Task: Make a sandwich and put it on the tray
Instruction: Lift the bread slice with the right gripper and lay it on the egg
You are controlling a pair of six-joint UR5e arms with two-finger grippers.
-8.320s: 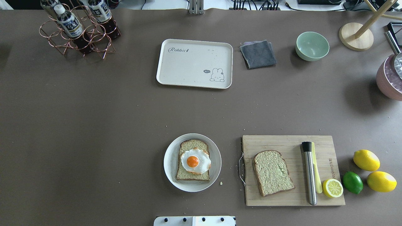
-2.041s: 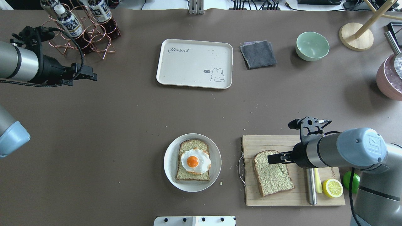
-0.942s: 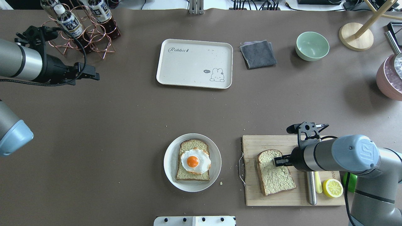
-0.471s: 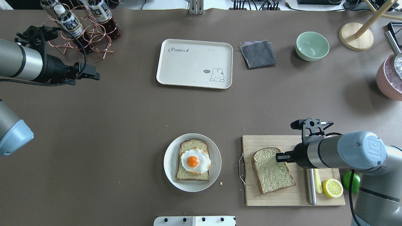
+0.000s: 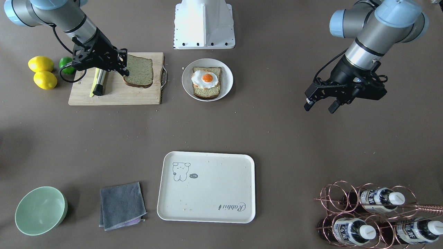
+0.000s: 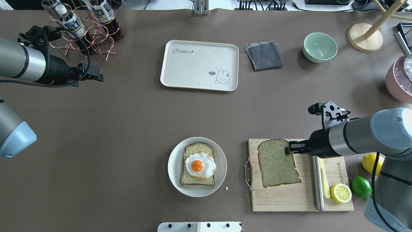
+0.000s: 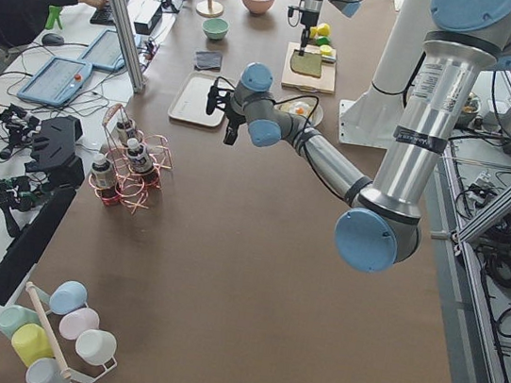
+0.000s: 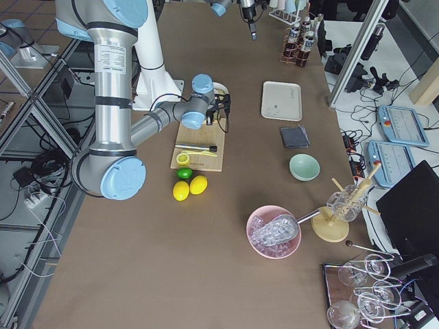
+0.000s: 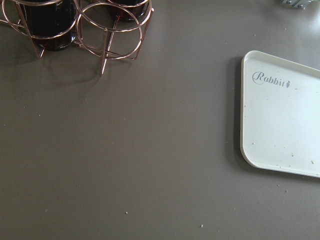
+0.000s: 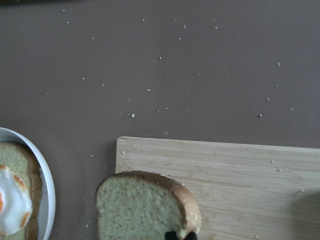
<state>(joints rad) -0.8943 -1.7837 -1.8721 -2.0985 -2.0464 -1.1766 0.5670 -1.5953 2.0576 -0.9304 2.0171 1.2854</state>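
One bread slice with the fried egg (image 6: 199, 166) on top lies on a round white plate (image 6: 173, 175) at the near centre; it also shows in the front view (image 5: 207, 79). My right gripper (image 6: 289, 149) is shut on the edge of the second bread slice (image 6: 276, 162) and holds it raised over the wooden cutting board (image 6: 302, 203). The right wrist view shows that slice (image 10: 140, 210) between the fingertips. The cream tray (image 6: 199, 64) with "Rabbit" script lies bare at the far centre. My left gripper (image 5: 320, 105) hovers open and empty at the far left, near the bottle rack.
On the board lie a steel tool (image 6: 318, 180), a yellow knife and a half lemon (image 6: 341, 192). A lime (image 6: 361, 187) and lemons sit to its right. A grey cloth (image 6: 264, 55), green bowl (image 6: 320, 47), pink ice bucket (image 6: 399, 80) and copper bottle rack (image 6: 83, 32) line the far side.
My right gripper came down onto the slice on the board, shut on its edge and lifted it, shifting it toward the board's far side. The left arm moved in near the bottle rack.
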